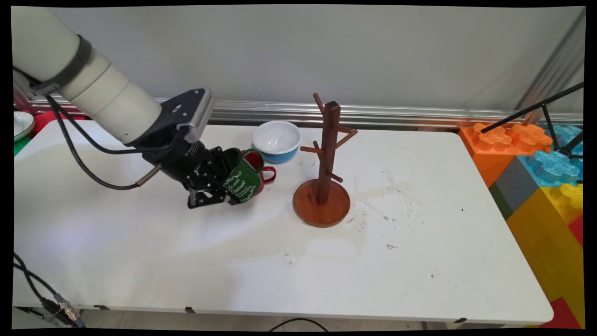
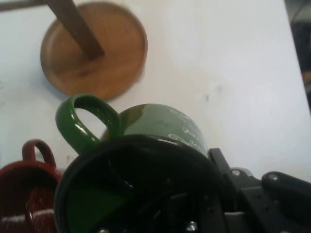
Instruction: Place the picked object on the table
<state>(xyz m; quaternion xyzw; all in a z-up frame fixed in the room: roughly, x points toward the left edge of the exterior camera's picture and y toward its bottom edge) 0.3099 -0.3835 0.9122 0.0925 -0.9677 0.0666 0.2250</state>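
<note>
end effector (image 1: 224, 189): left-centre of main view, angled down toward frame right; clamped on green mug, one finger inside the rim, other outside on the wall (hand view: dark interior fills bottom, linkage at lower right).
green mug (image 1: 242, 179): held tilted on its side, mouth toward the wrist, white lettering on the wall; contact with the tabletop underneath not clear, cannot tell if lifted off it. Handle (image 2: 82, 121) loops toward upper left in hand view.
red mug (image 1: 261, 170): right behind the green one, mostly hidden; handle pokes out at frame right of it. Touching or just beside, cannot tell.
mug tree (image 1: 326, 154): dark wood, upright, round base, pegs bare; just right of the mugs, centre frame.
bowl (image 1: 276, 140): white inside, blue outside, behind the mugs near the back edge.
tabletop (image 1: 419, 261): white, scuffed right of the tree base.
handling: rim pinch only, so slow wrist moves; mug heavy side hangs free, could swivel. Keep clear of red mug's handle and the tree's lower pegs.
background: big coloured bricks, far right.
</note>
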